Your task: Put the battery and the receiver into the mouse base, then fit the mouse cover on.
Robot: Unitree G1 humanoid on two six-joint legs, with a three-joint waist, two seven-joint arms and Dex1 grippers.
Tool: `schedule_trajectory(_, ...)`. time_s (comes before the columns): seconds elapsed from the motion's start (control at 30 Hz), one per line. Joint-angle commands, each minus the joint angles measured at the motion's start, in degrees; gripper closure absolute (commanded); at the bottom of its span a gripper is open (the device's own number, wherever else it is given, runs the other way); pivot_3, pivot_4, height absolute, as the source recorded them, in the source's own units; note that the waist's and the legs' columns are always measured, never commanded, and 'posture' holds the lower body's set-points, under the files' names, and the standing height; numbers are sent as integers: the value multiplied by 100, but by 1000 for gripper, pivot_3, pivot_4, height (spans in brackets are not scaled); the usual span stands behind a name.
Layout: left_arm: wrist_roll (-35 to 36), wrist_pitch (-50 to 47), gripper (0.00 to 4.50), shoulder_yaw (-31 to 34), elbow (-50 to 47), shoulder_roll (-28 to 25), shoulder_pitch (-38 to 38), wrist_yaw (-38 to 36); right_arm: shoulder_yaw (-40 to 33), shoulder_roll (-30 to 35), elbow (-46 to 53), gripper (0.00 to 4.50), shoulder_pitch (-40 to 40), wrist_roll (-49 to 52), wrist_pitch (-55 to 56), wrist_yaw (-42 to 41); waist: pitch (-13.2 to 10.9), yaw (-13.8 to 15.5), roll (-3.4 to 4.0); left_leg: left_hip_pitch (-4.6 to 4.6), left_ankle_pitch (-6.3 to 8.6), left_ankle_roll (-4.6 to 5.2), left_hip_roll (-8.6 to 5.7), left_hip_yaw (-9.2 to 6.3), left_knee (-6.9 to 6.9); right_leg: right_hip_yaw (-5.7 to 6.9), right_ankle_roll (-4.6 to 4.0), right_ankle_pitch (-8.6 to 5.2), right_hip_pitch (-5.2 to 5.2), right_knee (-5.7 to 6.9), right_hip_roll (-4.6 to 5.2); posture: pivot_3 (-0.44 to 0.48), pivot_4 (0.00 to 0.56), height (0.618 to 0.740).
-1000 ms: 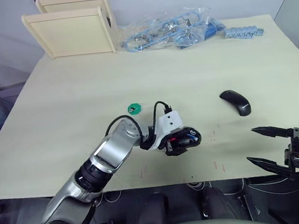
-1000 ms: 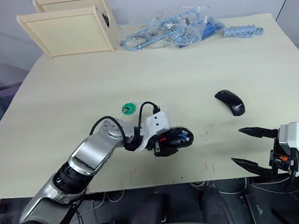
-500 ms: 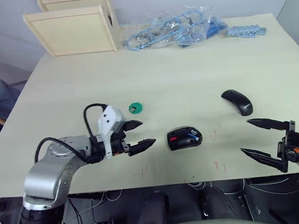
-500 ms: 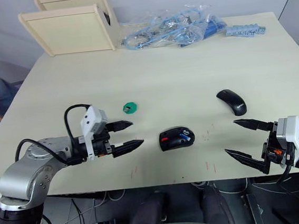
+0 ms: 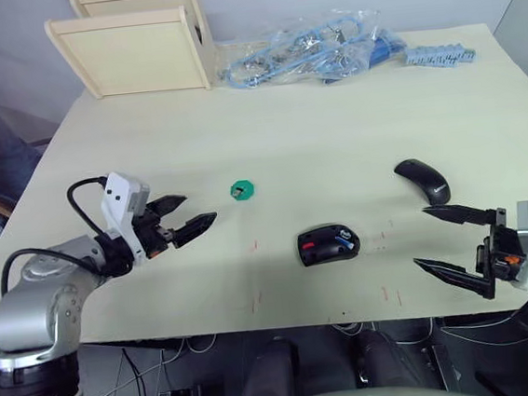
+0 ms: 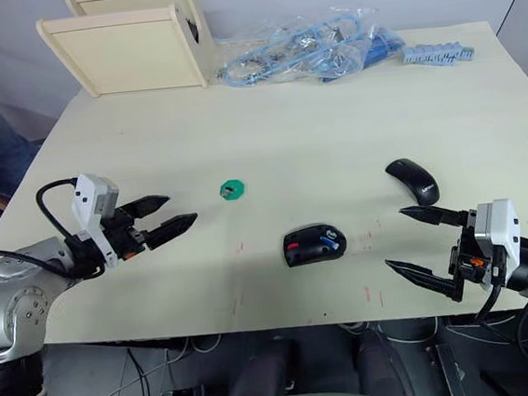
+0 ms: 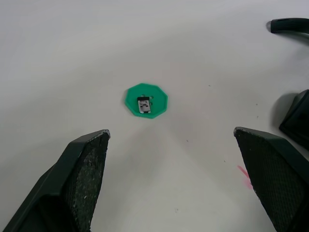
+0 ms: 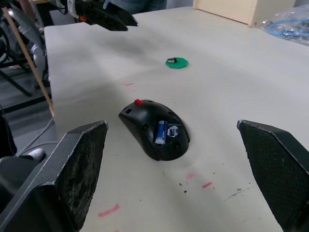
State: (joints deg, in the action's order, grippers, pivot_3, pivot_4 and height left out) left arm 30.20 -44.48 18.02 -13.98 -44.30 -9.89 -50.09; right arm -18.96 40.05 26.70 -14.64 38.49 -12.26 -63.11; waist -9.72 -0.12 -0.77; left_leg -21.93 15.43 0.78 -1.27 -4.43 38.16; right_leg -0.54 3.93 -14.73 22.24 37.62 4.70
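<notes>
A: Receiver point(image 7: 144, 104), one item: tiny dark stub lying flat on a green disc point(image 7: 146, 100), on the table point(image 5: 331, 117) just ahead of the left gripper point(image 5: 190, 222). Its long axis runs roughly along that gripper's line of reach.

B: Left gripper: fingers spread wide, holding nothing, tips short of the disc. Right gripper point(image 6: 421, 249): likewise spread and empty, near the table's front edge, right of the mouse base point(image 5: 328, 245).

A: Mouse base: black oval shell, hollow side up, red parts showing. Long axis lies left to right across the table. Battery point(image 8: 161, 132), blue and white, already seated in it.

B: Mouse cover point(image 5: 421, 181): glossy black arch, beyond the right gripper, well apart from the base. Long axis slanted, near end toward the robot's right.

A: Risks, as judged. The receiver is very small against those broad fingers; a closing pinch may catch the disc instead, or lift both together.

B: Also: fingers closing off-centre could flick the stub across the table. Approaching too flat could push the disc along without gripping anything.

A: Later risk: a nudge from either gripper could turn the base and spoil the cover's alignment.
</notes>
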Motion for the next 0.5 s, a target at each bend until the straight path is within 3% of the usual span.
schedule_trajectory(0.03,-147,346,112,-293,475,-131,-460,-181,-170,-92,322,0,-218,145,72,97,-2,13,-1,0,0,0,0,-1,-1,2,0,0,0,2,0,0,150,740)
schedule_trajectory(0.17,-251,439,112,-627,893,13,-917,-114,-253,-329,346,0,-593,218,123,212,-4,26,-4,0,0,0,1,-6,-2,8,0,0,-1,4,-2,0,150,740)
schedule_trajectory(0.23,-383,525,838,-788,969,46,-950,-40,-208,-445,424,0,-640,150,238,280,-4,4,-4,1,0,0,0,-2,-2,2,1,0,0,3,0,0,150,740)
schedule_trajectory(0.37,-549,529,2938,-987,998,140,-1051,158,-76,-567,582,0,-592,2,349,467,-7,-72,-5,6,0,0,0,3,-2,-9,1,1,1,8,-1,0,150,740)
schedule_trajectory(0.5,-738,427,2938,-1187,970,263,-1207,463,61,-574,619,0,-607,-110,395,521,-8,-53,-6,5,0,0,2,0,-1,-5,1,1,2,10,-3,0,150,740)
